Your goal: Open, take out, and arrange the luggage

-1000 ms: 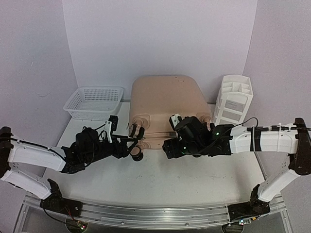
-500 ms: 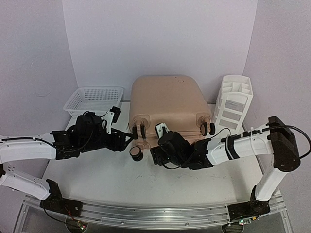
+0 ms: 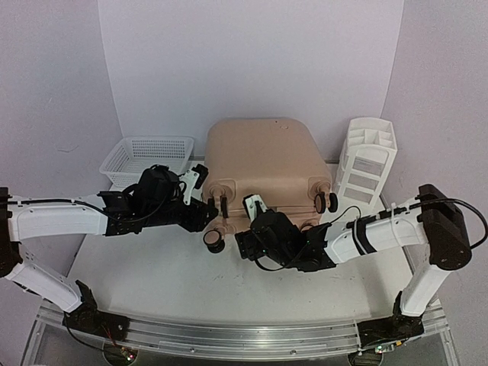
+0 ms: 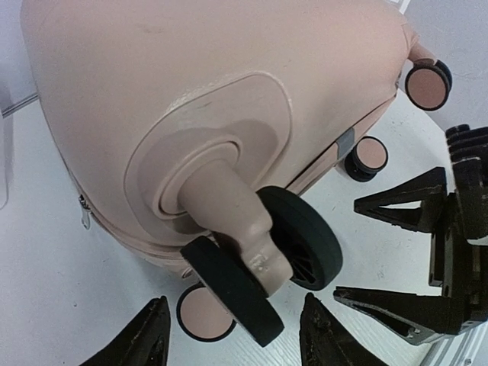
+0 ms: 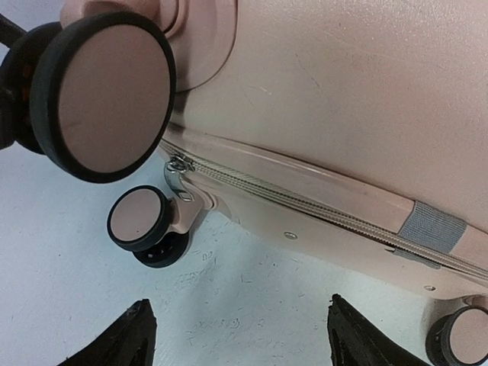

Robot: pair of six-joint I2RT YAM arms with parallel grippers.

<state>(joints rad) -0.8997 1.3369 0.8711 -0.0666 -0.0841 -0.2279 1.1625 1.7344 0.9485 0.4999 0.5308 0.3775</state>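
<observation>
Luggage lies flat at the far centre of the table with its wheel end facing the near edge. Shells are together. Zipper is shut along the low seam, with its pull at the near-left corner, just above a lower caster. Grey fabric tab crosses the seam further right. Left gripper sits at the near-left corner of the case, fingers spread and holding nothing. The upper-left twin caster hangs just beyond the fingertips; no contact visible. Right gripper is low over the table, just near of the seam and right of the left gripper, with fingers wide and nothing between them. White mesh basket stands far left, beside the case. White drawer organizer stands upright far right, near the case.
</observation>
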